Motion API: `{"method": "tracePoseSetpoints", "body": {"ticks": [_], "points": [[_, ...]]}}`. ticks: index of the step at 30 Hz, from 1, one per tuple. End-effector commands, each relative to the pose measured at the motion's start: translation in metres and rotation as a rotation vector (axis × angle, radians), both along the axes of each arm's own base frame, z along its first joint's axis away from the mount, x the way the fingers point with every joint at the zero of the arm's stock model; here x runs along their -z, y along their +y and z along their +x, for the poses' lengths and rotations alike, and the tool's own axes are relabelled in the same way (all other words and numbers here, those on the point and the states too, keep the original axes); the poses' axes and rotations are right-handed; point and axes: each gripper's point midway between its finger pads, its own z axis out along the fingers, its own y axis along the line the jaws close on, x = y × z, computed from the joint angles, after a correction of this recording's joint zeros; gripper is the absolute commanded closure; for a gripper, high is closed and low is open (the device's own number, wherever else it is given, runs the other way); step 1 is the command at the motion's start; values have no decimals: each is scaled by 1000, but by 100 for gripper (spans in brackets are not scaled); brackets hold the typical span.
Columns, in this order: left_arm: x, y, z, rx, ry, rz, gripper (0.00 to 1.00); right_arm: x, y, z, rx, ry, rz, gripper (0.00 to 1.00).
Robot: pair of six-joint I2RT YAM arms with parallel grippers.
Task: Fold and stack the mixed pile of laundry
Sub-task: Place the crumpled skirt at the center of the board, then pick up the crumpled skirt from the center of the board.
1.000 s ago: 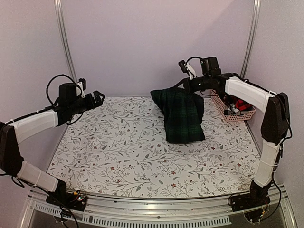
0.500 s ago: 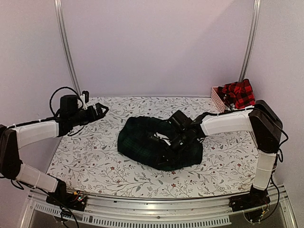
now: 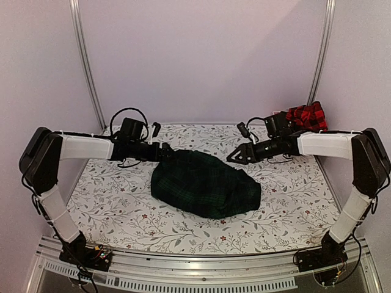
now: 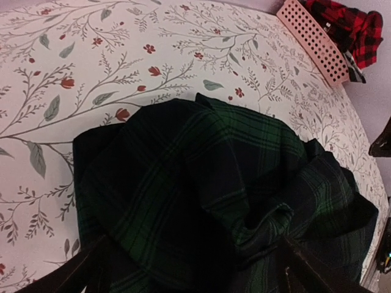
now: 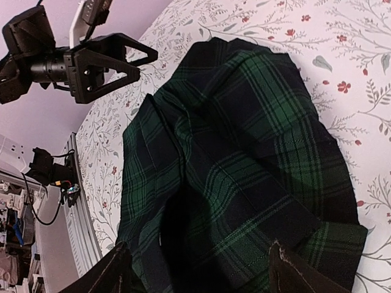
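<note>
The dark green tartan piece (image 3: 204, 190) lies in a crumpled heap in the middle of the leaf-patterned table cloth (image 3: 116, 204). My left gripper (image 3: 165, 152) hangs open at its upper left edge. In the left wrist view the tartan (image 4: 201, 183) fills the space below the spread left gripper (image 4: 195, 276). My right gripper (image 3: 236, 156) hovers open just above the heap's upper right. The right wrist view shows folds of tartan (image 5: 244, 165) under the right gripper (image 5: 201, 274). The red-and-black checked flannel (image 3: 307, 116) sits in the basket at the back right.
The pink slatted basket (image 4: 311, 39) stands at the table's far right corner with the red flannel (image 4: 349, 24) spilling over its rim. Metal frame posts (image 3: 85, 61) rise at the back left and right. The left gripper (image 5: 116, 61) also shows in the right wrist view.
The right gripper has opened and let the tartan drop into a heap, then drawn back up and to the right. The left arm has swung right to the heap's edge.
</note>
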Motion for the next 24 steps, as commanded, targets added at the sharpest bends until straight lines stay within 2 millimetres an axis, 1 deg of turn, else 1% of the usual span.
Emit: {"method": "tracePoseSetpoints", "body": {"ticks": [1, 4, 6, 7, 8, 9, 10, 11, 12, 13, 14, 15, 16, 17, 20, 22, 24], "points": [[18, -26, -17, 133, 45, 49, 11, 42, 9, -7, 25, 167, -40, 25], [28, -39, -30, 187, 65, 55, 18, 56, 15, -22, -9, 221, -34, 25], [37, -44, -37, 208, 87, 66, 25, 62, 21, -30, -30, 238, -44, 25], [41, -46, -40, 216, 98, 72, 28, 67, 24, -35, -43, 255, -53, 26], [46, -47, -43, 221, 111, 79, 33, 70, 27, -39, -57, 267, -60, 30], [48, -48, -45, 227, 119, 81, 38, 74, 29, -43, -71, 274, -68, 36], [48, -49, -46, 228, 119, 79, 45, 74, 31, -44, -79, 273, -69, 44], [45, -49, -46, 229, 114, 72, 53, 75, 31, -45, -85, 272, -67, 53], [40, -49, -46, 228, 98, 68, 62, 72, 32, -42, -79, 263, -68, 66], [32, -48, -44, 222, 73, 64, 75, 69, 32, -38, -69, 245, -72, 77], [20, -47, -41, 210, 42, 58, 90, 65, 32, -34, -58, 225, -76, 87], [10, -46, -38, 200, 13, 55, 100, 56, 31, -26, -42, 195, -74, 97], [-1, -44, -35, 188, -19, 50, 100, 49, 31, -17, -26, 165, -75, 100], [-13, -44, -31, 180, -56, 48, 100, 42, 28, -6, 2, 134, -83, 100], [-54, -34, -14, 115, -189, 71, 100, 2, 17, 41, 92, 8, -72, 100], [-94, -28, 3, 63, -305, 51, 100, -37, 10, 72, 144, -83, -33, 100], [-133, -21, 16, 28, -398, 22, 100, -85, 5, 102, 199, -187, 3, 100]]}}
